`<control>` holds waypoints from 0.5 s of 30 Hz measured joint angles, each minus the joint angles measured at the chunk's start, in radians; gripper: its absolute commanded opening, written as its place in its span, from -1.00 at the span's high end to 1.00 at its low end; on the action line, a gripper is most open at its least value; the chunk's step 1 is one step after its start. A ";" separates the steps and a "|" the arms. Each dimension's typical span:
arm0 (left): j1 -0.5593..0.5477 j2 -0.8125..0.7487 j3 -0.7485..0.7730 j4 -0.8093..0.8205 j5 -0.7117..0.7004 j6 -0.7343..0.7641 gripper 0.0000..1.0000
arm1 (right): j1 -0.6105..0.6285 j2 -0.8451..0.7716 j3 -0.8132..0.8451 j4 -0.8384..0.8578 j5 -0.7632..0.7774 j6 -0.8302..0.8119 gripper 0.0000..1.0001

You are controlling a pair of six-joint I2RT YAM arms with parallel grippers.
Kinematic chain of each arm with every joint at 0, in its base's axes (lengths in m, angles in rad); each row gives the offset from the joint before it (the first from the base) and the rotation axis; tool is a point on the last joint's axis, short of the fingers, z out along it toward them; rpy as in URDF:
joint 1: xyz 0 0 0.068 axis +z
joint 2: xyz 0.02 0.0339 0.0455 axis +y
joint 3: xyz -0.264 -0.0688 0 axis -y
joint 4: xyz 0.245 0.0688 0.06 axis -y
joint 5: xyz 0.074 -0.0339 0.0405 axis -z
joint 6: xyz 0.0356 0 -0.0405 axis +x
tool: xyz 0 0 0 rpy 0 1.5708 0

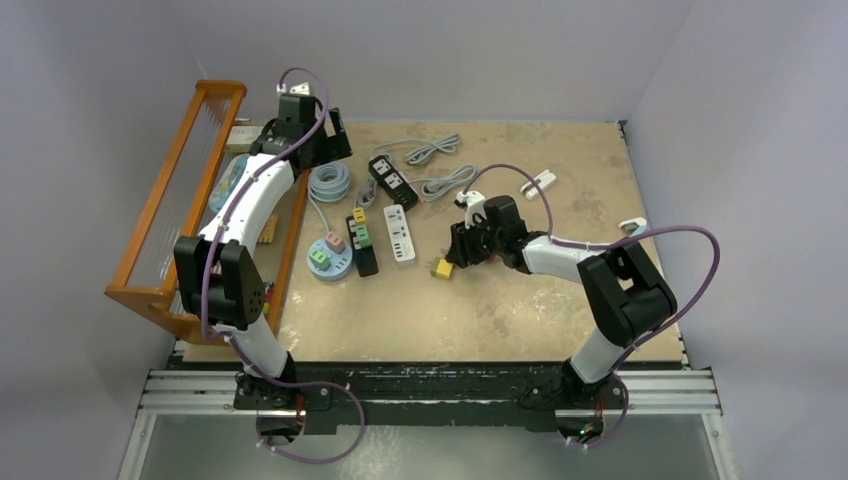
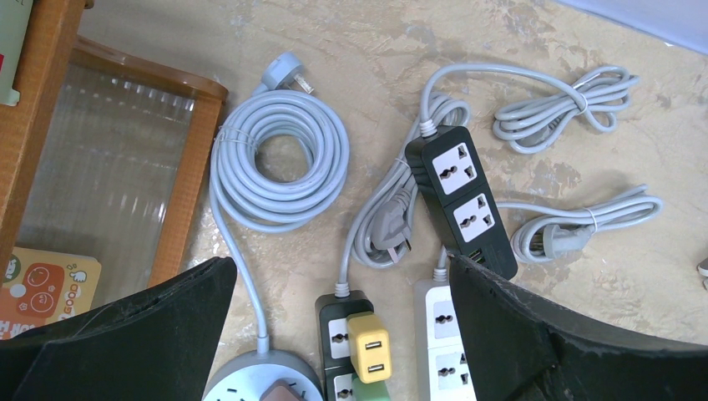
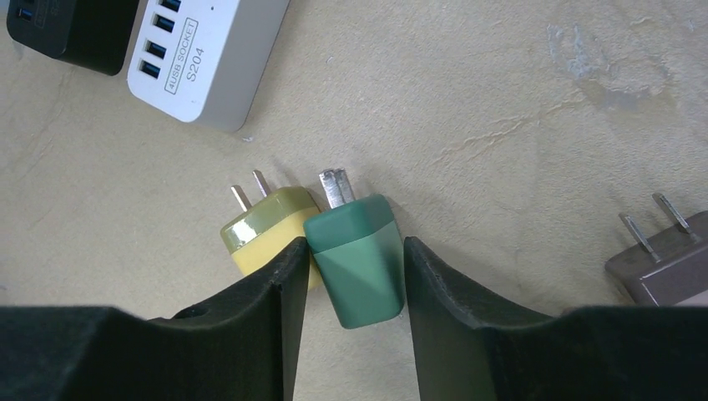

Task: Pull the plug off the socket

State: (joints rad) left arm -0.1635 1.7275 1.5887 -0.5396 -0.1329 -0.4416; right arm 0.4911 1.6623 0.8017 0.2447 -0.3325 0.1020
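Note:
My right gripper (image 3: 351, 251) is down at the table's middle (image 1: 462, 252), closing on a dark green plug (image 3: 357, 257) whose prongs point away; both fingers are at its sides. A yellow plug (image 3: 263, 224) lies loose against the left finger, also seen from above as the yellow plug (image 1: 441, 267). My left gripper (image 2: 334, 276) is open and holds nothing, hovering at the back left (image 1: 335, 130) over the sockets. Below it a black power strip (image 2: 338, 305) carries a yellow USB plug (image 2: 368, 347) and a light green plug (image 2: 373, 391). A round grey socket (image 2: 250, 380) holds a brown plug.
A white power strip (image 1: 400, 234) and a second black strip (image 1: 392, 180) lie by coiled grey cables (image 1: 329, 183). A wooden rack (image 1: 180, 200) stands along the left edge. A grey-brown plug (image 3: 664, 267) lies loose to the right of my right gripper. White plugs (image 1: 540, 181) lie further back.

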 measured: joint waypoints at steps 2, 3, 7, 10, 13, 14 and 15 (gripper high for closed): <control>0.000 0.000 0.000 0.000 0.000 0.000 -1.00 | 0.000 0.000 0.001 0.000 0.000 0.002 0.17; 0.000 0.000 0.000 0.000 0.000 0.000 -1.00 | 0.000 0.000 0.001 0.000 -0.001 0.003 0.20; 0.000 0.000 0.000 0.000 0.000 0.000 -1.00 | 0.000 0.000 0.002 0.000 0.000 0.004 0.26; 0.000 0.000 0.000 0.000 0.000 0.000 -1.00 | -0.003 0.000 0.003 0.000 -0.002 0.006 0.32; 0.000 0.000 0.000 0.000 -0.001 0.000 -1.00 | -0.015 0.003 0.013 -0.009 -0.021 0.010 0.32; 0.000 0.000 0.000 0.000 -0.001 0.000 -1.00 | -0.023 0.009 0.020 -0.010 -0.035 0.010 0.32; 0.000 0.000 0.000 0.000 -0.001 0.000 -1.00 | -0.034 0.017 0.030 -0.010 -0.053 0.010 0.32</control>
State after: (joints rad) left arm -0.1635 1.7275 1.5887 -0.5400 -0.1341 -0.4412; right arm 0.4576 1.6791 0.8314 0.2352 -0.3855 0.1120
